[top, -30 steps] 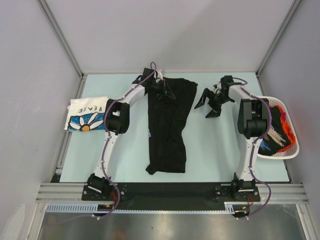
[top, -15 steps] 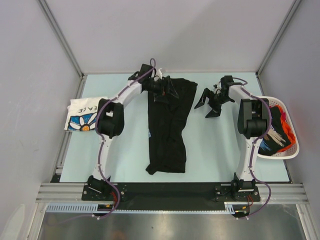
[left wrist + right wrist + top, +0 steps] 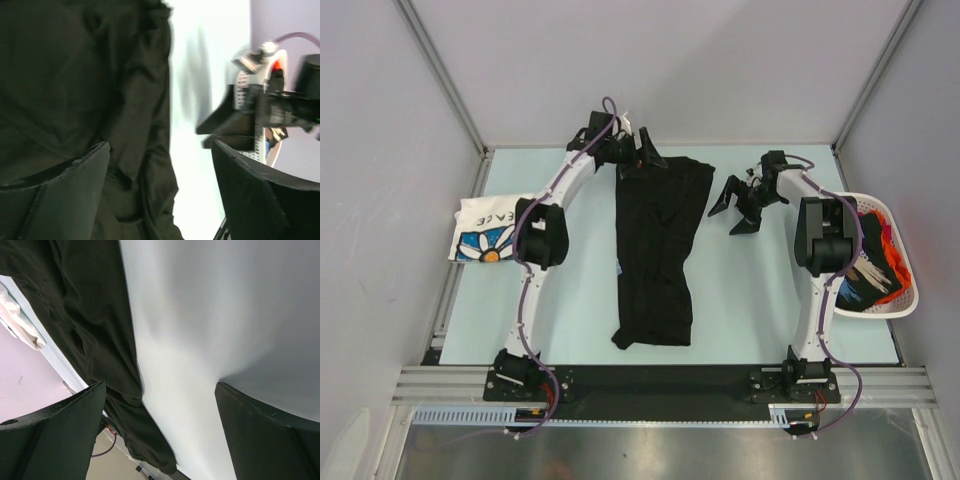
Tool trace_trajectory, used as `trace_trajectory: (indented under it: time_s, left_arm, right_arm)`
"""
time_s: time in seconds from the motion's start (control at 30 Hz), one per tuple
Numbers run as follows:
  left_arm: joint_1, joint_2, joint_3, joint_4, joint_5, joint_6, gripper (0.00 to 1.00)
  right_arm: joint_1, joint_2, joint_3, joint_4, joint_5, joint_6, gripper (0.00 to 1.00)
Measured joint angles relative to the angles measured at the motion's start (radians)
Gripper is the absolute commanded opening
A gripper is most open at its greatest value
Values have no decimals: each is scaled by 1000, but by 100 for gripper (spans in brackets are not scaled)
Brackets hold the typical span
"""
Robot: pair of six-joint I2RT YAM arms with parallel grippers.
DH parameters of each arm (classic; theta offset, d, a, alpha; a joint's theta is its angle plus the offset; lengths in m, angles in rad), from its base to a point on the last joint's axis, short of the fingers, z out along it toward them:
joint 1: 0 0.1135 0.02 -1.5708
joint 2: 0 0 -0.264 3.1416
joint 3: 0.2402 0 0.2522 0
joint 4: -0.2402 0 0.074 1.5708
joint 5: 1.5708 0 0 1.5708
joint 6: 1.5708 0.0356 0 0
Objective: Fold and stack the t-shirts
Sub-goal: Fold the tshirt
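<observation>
A large black t-shirt (image 3: pixel 658 250) lies folded into a long strip down the middle of the table. My left gripper (image 3: pixel 642 158) hovers at the shirt's far left corner. It is open, and in the left wrist view the black cloth (image 3: pixel 85 85) and some bare table lie below the gap between the fingers (image 3: pixel 160 150). My right gripper (image 3: pixel 735 207) stands open over bare table just right of the shirt, with nothing between its fingers (image 3: pixel 160 387) and the shirt's edge (image 3: pixel 95 335) off to one side. A folded white t-shirt with a blue and orange flower print (image 3: pixel 492 228) rests at the left edge.
A white slotted basket (image 3: pixel 905 300) at the right table edge holds dark and orange clothes (image 3: pixel 875 262). Grey walls and metal rails close in the table on three sides. Both arm bases stand at the near edge.
My left gripper has opened, let go of the black t-shirt's far corner, and drawn back a little toward the far left. The right arm has not moved.
</observation>
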Motion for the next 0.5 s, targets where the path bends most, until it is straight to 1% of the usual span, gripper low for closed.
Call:
trace_trajectory:
  time_s: [0.07, 0.23, 0.27, 0.3, 0.37, 0.4, 0.47, 0.5]
  left_arm:
    - [2, 36, 5, -6, -5, -8, 81]
    - [5, 101, 5, -37, -18, -17, 77]
    - [5, 109, 5, -42, -21, -19, 72]
    - [5, 112, 5, -45, -22, -19, 60]
    - [6, 115, 5, -48, -21, -26, 46]
    - [6, 115, 5, -46, -19, -27, 31]
    - [6, 116, 5, -40, -14, -43, 17]
    - [6, 118, 5, -32, -7, -43, 6]
  right_arm:
    - [0, 2, 2, 0, -2, 0, 97]
    - [0, 3, 4, 0, -6, 0, 97]
    - [0, 4, 5, -1, -6, 0, 97]
    - [0, 5, 7, -1, -7, 0, 97]
    - [0, 7, 10, -2, -8, 0, 97]
    - [0, 8, 11, -2, -8, 0, 97]
    - [0, 10, 13, -2, -9, 0, 97]
    - [0, 11, 14, -2, -10, 0, 97]
